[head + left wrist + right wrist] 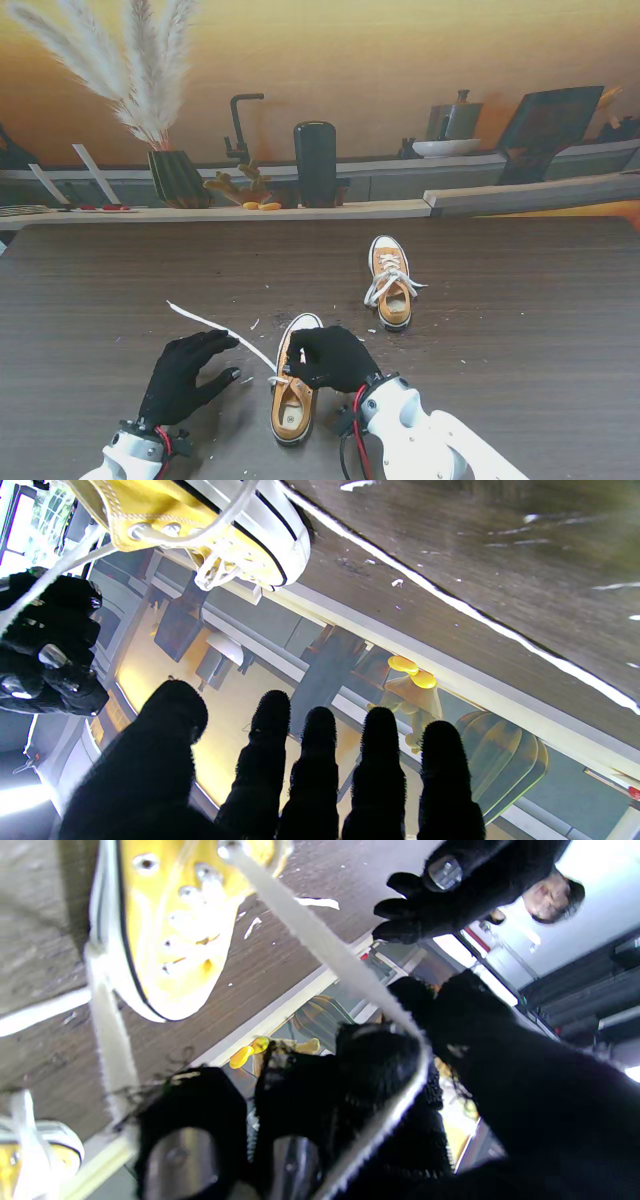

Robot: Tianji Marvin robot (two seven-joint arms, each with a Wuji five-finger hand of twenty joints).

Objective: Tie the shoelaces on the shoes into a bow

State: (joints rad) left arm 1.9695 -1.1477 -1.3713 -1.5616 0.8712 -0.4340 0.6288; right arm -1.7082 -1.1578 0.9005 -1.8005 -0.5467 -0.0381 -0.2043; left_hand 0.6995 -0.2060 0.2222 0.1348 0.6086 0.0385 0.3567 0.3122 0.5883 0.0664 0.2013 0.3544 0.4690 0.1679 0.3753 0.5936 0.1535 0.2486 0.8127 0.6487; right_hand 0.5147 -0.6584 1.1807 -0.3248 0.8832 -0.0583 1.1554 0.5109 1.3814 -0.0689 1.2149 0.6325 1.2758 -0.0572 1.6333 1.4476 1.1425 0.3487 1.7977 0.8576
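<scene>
Tabletop: shoelace (right hand pinching)

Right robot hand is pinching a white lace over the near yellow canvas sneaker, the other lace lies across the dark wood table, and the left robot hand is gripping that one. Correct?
Not quite. The left robot hand grips nothing: the stand view shows its fingers spread, beside the white lace on the dark wood table. The right robot hand does pinch a lace over the near yellow canvas sneaker, per the right wrist view.

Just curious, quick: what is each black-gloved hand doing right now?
Left hand: open, fingers spread, holding nothing.
Right hand: shut on the white flat shoelace.
</scene>
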